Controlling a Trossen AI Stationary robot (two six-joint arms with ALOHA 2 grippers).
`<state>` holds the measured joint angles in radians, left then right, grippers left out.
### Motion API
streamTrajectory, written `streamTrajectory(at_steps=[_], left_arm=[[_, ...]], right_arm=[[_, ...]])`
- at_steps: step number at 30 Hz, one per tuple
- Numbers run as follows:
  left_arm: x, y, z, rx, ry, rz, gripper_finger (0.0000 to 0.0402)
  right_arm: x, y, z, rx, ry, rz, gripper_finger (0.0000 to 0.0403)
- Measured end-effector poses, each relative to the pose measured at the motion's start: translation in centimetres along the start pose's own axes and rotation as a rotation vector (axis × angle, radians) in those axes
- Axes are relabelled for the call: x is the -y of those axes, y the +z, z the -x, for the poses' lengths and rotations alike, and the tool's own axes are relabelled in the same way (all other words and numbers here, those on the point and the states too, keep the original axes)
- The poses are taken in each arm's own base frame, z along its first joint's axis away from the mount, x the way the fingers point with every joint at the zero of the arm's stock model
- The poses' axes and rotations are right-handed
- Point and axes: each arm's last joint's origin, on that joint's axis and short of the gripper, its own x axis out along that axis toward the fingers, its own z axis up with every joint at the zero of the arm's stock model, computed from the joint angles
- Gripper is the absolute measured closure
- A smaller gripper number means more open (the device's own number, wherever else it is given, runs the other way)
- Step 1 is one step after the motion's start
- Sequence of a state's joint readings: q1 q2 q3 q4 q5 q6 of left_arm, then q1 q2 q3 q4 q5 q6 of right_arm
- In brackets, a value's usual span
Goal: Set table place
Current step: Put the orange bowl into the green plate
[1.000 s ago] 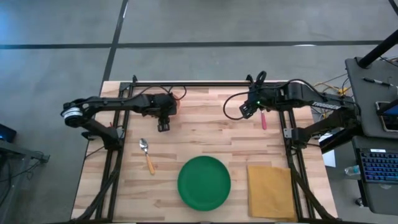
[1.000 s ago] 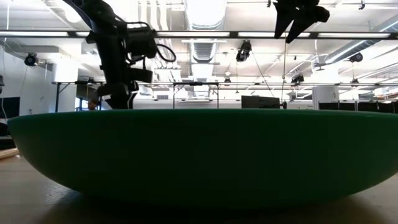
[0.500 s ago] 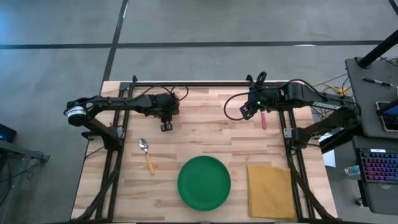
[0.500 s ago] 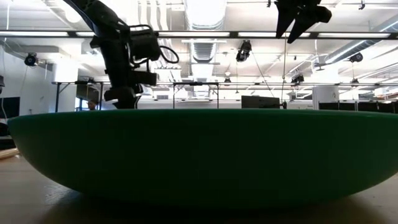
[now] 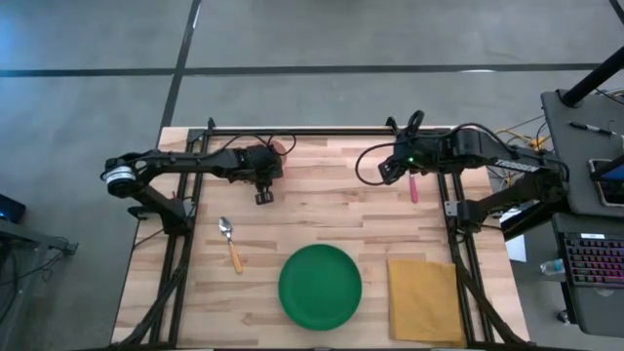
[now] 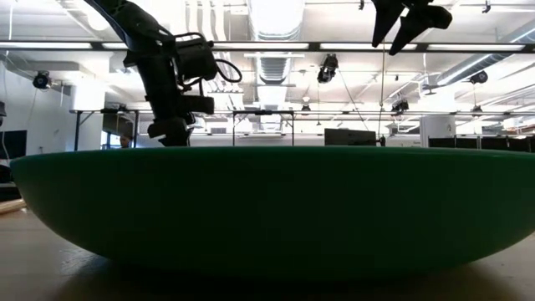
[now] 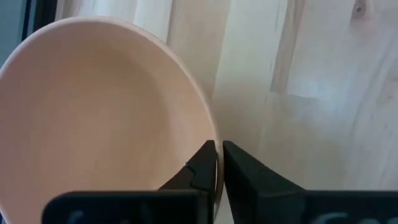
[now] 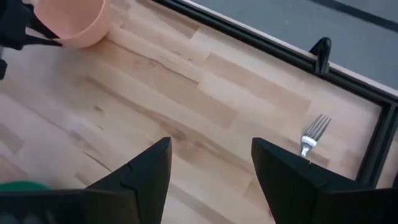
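Observation:
A peach-orange bowl [image 7: 106,118] stands on the wooden table [image 5: 322,210] near its far edge, mostly hidden under my left arm in the high view. My left gripper [image 7: 219,163] is shut on it. My right gripper [image 8: 211,180] hangs open high above the table's far right, over the red-handled fork [image 8: 314,134], touching nothing. The bowl [image 8: 71,22] also shows in the right wrist view. The green plate [image 5: 320,286], the orange-handled spoon [image 5: 231,244] and the mustard napkin [image 5: 424,297] lie flat along the near side. My left gripper has the bowl's rim [image 7: 215,140] between its two fingers, one finger inside the bowl and one outside over the table. The fingers slant down onto the rim from above. In the right wrist view the bowl stands upright with its base on the table.
A black metal frame [image 5: 302,130] runs along the far edge and down both sides of the table. The plate's rim [image 6: 267,209] fills the low view and hides the tabletop behind it. Bare wood lies between the bowl and the plate.
My left gripper has shut on the bowl's rim, having edged slightly toward the table's right. The bowl has stayed where it was. My right gripper has rolled a little about its own axis, staying open and in place.

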<state>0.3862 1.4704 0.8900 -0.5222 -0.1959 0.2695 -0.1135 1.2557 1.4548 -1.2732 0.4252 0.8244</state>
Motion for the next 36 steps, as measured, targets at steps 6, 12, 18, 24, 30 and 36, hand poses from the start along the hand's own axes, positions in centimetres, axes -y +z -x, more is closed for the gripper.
streamTrajectory(at_steps=[6, 12, 18, 24, 30, 36], left_arm=[[0.1, 0.0, 0.0, 0.009, -0.036, 0.000, 0.0393], [0.3, 0.0, -0.1, 0.019, -0.080, 0.000, 0.0400], [0.5, 0.0, 0.5, -0.007, -0.127, -0.013, 0.0401], [1.9, 1.4, 3.8, 0.110, -0.199, -0.087, 0.0401], [5.4, 2.7, 7.6, 0.249, -0.314, -0.231, 0.0401], [10.4, 4.4, 11.5, 0.302, -0.343, -0.286, 0.0401]], right_arm=[[-0.1, 0.0, -0.1, -0.002, -0.003, -0.035, 0.0188], [-0.1, 0.0, -0.1, -0.005, -0.001, -0.055, 0.0188], [0.0, 0.0, -0.1, -0.015, 0.011, -0.092, 0.0188], [-0.1, -0.1, -0.1, -0.041, 0.029, -0.148, 0.0188], [0.0, -0.3, 0.0, -0.085, 0.046, -0.140, 0.0188], [0.3, -0.6, 0.2, -0.113, 0.050, -0.125, 0.0188]])
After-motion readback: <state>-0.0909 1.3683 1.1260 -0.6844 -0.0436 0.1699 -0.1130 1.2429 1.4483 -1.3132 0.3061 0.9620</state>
